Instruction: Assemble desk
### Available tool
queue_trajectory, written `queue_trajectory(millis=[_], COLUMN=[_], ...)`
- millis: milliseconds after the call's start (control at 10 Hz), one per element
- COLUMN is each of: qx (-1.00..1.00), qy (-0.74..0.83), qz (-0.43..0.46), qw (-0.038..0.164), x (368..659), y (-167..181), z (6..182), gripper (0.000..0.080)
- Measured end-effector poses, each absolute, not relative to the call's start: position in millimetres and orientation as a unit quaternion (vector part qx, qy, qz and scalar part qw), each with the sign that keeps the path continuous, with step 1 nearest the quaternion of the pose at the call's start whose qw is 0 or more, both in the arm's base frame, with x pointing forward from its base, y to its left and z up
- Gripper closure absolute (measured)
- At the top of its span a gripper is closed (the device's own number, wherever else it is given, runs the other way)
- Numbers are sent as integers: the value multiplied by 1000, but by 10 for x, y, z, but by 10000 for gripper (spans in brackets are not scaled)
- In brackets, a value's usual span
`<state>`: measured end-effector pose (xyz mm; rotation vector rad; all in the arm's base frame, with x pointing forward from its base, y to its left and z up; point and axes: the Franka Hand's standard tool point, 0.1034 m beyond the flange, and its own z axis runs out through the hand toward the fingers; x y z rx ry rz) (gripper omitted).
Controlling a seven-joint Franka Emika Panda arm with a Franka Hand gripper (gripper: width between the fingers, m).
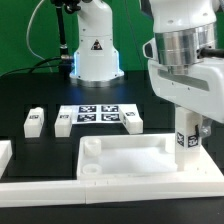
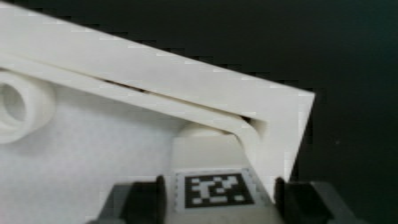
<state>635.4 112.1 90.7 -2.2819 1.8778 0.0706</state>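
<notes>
The fingers [image 2: 128, 205] are clamping a short white tagged leg [image 2: 214, 165], holding it upright with its long axis vertical. Its lower end is hanging straight below them, at the tabletop's [image 1: 130, 162] corner on the exterior view's right. Whether it is entering the socket, I cannot tell. Spare legs [image 1: 64, 122] are lying beyond on the worktop [image 1: 20, 92].

a robotics lab: black table [image 1: 30, 90], marker board [image 1: 98, 116], robot arm base [image 1: 96, 50].
</notes>
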Motion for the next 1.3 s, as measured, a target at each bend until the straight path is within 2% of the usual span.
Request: queue_trajectory(millis=[300, 500, 700, 1000, 1100, 1200, 1300], qx=[-717, -626, -539, -518, -525, -527, -528], qy=[690, 772, 835, 848, 844, 843, 842], qz=[32, 36, 38, 28, 28, 28, 27], qw=[91, 104, 103, 108, 109, 109, 109], x=[6346, 6403, 6431, 6454, 6451, 6451, 6451], y=[1151, 1189, 1209, 1188, 1202, 1204, 1207], z=[890, 879, 879, 887, 885, 884, 885], gripper=[512, 512, 511, 506, 446, 264, 182])
